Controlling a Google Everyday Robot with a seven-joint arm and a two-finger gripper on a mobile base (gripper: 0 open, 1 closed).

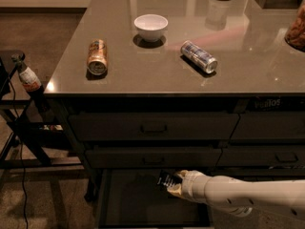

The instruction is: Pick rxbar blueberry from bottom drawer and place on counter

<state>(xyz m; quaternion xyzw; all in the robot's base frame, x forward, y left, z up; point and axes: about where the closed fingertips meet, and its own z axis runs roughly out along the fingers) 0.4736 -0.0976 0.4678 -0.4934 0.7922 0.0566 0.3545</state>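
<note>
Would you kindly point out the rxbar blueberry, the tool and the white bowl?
rxbar blueberry (165,178): camera view, wrapper's middle.
tool (173,187): camera view, its tip, over the bottom drawer (133,205).
white bowl (150,25): camera view, inner wall.
</note>
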